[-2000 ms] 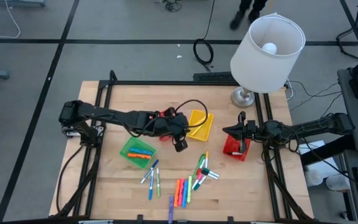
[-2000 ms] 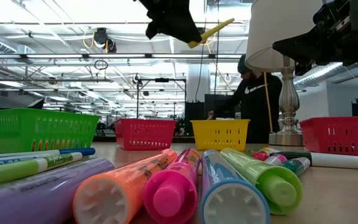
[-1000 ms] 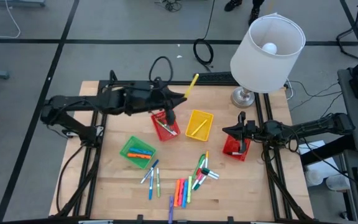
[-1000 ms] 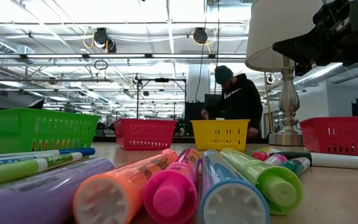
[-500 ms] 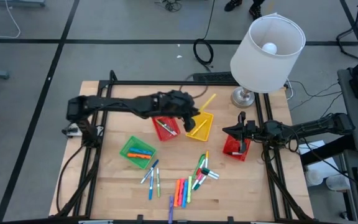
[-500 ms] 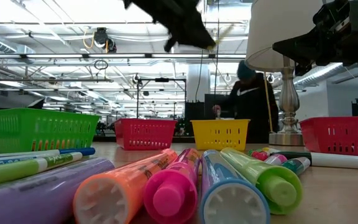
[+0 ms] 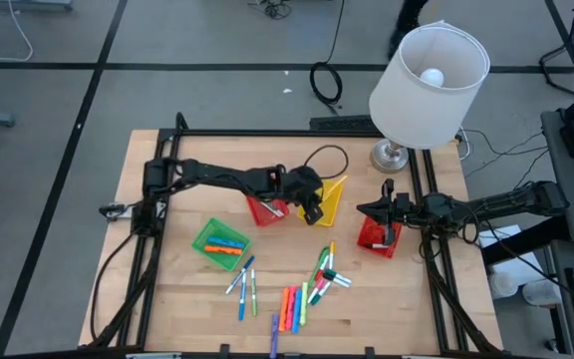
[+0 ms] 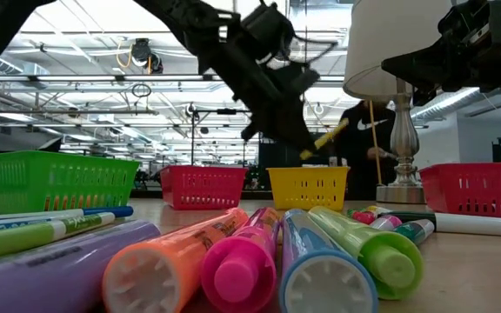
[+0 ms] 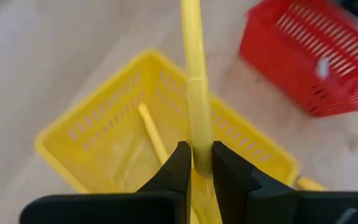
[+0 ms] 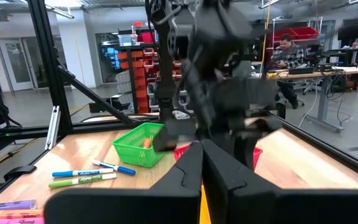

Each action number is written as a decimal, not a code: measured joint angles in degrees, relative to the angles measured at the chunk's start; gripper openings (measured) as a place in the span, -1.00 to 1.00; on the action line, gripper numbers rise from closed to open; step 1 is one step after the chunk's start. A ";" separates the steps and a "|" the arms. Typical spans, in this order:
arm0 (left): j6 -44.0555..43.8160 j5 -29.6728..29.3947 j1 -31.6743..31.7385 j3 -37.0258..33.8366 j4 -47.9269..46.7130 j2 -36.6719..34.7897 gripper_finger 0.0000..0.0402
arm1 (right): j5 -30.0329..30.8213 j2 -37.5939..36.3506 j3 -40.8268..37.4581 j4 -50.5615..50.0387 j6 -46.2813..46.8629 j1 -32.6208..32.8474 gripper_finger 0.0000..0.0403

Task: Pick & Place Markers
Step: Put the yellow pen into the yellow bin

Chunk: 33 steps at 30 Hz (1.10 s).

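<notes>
My left gripper hangs over the yellow basket, shut on a yellow marker. In the low view that marker slants just above the basket's rim. Another yellow marker lies inside the basket. Several loose markers lie on the table near its front edge. At the table's right, my right gripper waits, shut, above a red basket. My left gripper pinches the yellow marker between its two fingers, near one end of the barrel. The fingers slant down from the table's left. The marker juts out ahead of the fingertips, tilted and lifted clear above the yellow basket.
A green basket with orange markers sits near left. A second red basket lies partly under my left arm. A lamp stands at the far right corner. A person moves in the room behind the table.
My left gripper has carried the yellow marker from high above the far side of the table down and toward the right, to just over the yellow basket. It has tipped further downward on the way. It has stayed shut on the marker.
</notes>
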 joint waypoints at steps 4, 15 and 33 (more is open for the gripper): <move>-1.53 -0.27 -0.62 0.00 -2.07 0.92 -0.79 | 0.00 -0.01 0.02 -0.01 0.00 0.00 -1.00; -2.91 -2.48 -2.08 0.02 -9.72 0.14 -0.79 | 0.00 0.00 0.01 0.01 0.00 0.02 -1.00; -2.89 -1.72 -1.05 0.02 -10.84 0.09 -0.54 | 0.00 -0.02 0.02 0.03 0.11 0.01 -1.00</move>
